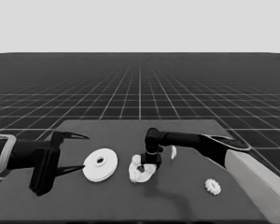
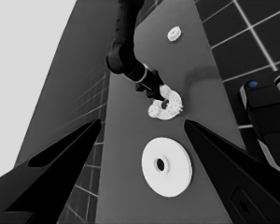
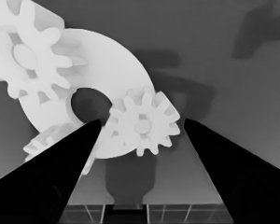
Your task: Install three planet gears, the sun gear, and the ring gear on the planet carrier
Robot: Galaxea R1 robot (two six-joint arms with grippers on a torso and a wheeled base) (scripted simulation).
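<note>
The smaller round part (image 1: 139,177) lies at the table's middle, and three small gears sit on it. In the right wrist view one gear (image 3: 142,123) rests by the centre hole, a second gear (image 3: 32,56) sits on the far side of the smaller round part (image 3: 107,60), and a third gear (image 3: 43,142) shows partly behind a finger. My right gripper (image 1: 150,162) (image 3: 141,122) hangs open just over the first gear, its fingers either side of it. The larger round part (image 1: 100,164) (image 2: 167,166) lies left of them. My left gripper (image 1: 85,152) (image 2: 142,121) waits open beside it.
A fourth gear (image 1: 213,186) (image 2: 174,33) lies alone toward the table's right front. A thin white piece (image 1: 173,151) lies just behind the right arm's wrist. Dark machinery with blue lights (image 2: 266,116) stands past the table's edge.
</note>
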